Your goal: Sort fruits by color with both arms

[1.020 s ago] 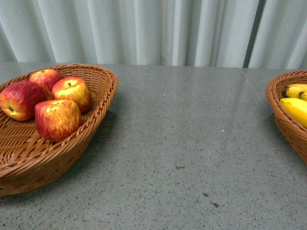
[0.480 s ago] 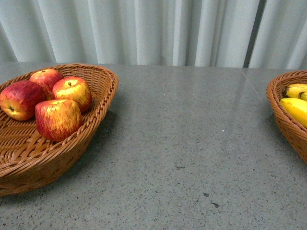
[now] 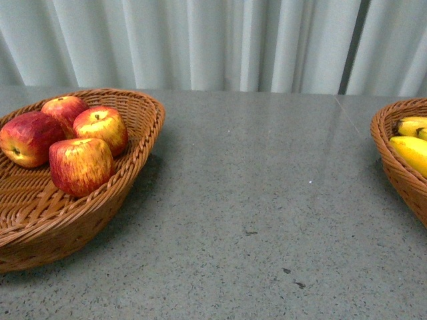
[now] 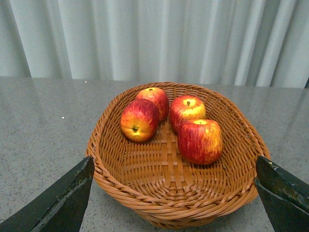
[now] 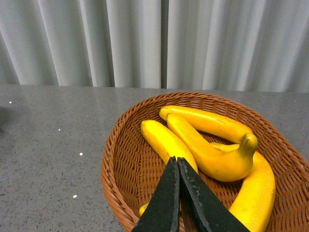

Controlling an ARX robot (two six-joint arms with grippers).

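Observation:
Several red-and-yellow apples [image 3: 81, 165] lie in a brown wicker basket [image 3: 100, 217] at the left of the front view. They also show in the left wrist view [image 4: 200, 140], in that same basket [image 4: 174, 203]. My left gripper [image 4: 174, 193] is open, empty, its fingers [image 4: 63, 203] wide apart before the basket's near rim. Several yellow bananas [image 5: 212, 157] lie in a second wicker basket [image 5: 120, 179]; two show at the right edge of the front view [image 3: 410, 152]. My right gripper [image 5: 177, 162] is shut, empty, above that basket's near side. Neither arm shows in the front view.
A grey speckled table top [image 3: 267, 200] lies between the two baskets, with small dark specks [image 3: 293, 283] near the front. A pale pleated curtain [image 3: 213, 40] closes off the far side. The right basket [image 3: 400, 167] is cut by the frame edge.

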